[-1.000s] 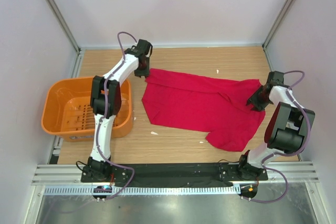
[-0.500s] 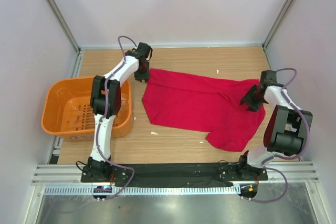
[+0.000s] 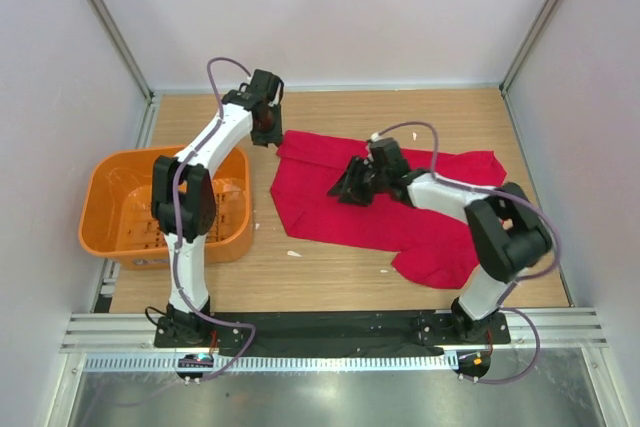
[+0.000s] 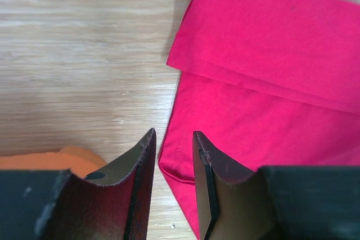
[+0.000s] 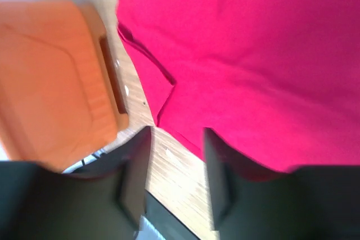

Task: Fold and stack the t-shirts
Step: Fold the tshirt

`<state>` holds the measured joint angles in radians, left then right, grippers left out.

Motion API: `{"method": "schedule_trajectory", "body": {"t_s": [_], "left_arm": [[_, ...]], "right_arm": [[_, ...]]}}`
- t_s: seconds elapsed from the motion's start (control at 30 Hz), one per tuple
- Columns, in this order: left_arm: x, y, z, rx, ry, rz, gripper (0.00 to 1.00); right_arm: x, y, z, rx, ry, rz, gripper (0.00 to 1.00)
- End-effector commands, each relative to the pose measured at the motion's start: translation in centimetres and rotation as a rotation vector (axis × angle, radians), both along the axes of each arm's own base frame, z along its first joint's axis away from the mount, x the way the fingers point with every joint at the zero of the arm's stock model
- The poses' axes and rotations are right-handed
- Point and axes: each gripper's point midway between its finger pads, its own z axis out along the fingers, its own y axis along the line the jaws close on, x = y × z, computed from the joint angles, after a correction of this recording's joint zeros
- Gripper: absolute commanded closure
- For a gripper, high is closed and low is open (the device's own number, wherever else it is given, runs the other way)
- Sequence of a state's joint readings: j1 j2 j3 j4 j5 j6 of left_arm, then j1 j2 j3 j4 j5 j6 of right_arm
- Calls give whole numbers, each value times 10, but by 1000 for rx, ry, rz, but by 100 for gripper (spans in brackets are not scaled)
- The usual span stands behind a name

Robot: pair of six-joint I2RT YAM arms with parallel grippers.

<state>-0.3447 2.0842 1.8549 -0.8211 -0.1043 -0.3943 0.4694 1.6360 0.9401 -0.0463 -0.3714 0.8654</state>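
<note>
Top view: the shirt [image 3: 400, 202] lay spread on the table [image 3: 340, 267], right of the basket [image 3: 105, 182], with 1 strip turned over along its far edge. The left gripper [image 3: 265, 132] hung at its far left corner and the right gripper [image 3: 345, 187] over its middle, probably seeking edges to fold.

Left wrist: fingers [image 4: 140, 161] slightly parted, empty, just beside the hem.

Right wrist: fingers [image 5: 135, 167] parted, gripping nothing, above the shirt's basket-side edge.

Left arm [image 3: 205, 152] stretched forward, left pincer [image 4: 171, 139] narrowly parted, right arm [image 3: 450, 197] bent leftward, right pincer [image 5: 175, 136] parted wider
</note>
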Motion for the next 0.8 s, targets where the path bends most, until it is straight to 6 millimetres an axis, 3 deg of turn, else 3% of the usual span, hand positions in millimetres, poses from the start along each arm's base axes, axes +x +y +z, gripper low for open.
{"method": "schedule_trajectory", "body": {"t_s": [0.0,0.07,0.1,0.13,0.2,0.3,0.37,0.77], "left_arm": [[2,-5,42,-57,-87,6,66],[1,-5,50,-62,-105,5,66],[0,-5,51,-61,-106,2,66],[-1,-4,54,-61,-109,1,66],[-3,-4,56,-61,-108,-1,66],[-7,-5,60,-68,-110,-8,66],[-7,-4,62,-70,-112,-8,66],[-12,-2,65,-65,-115,-19,66]], "right_arm": [[12,63,25,183,-45,47,57],[11,82,9,197,-9,64,75],[8,95,11,207,-10,82,79],[7,100,-2,197,13,88,80],[5,109,-7,197,19,99,78],[1,115,-22,185,45,105,66],[-2,119,-26,189,56,111,64],[-6,115,-45,129,75,96,64]]}}
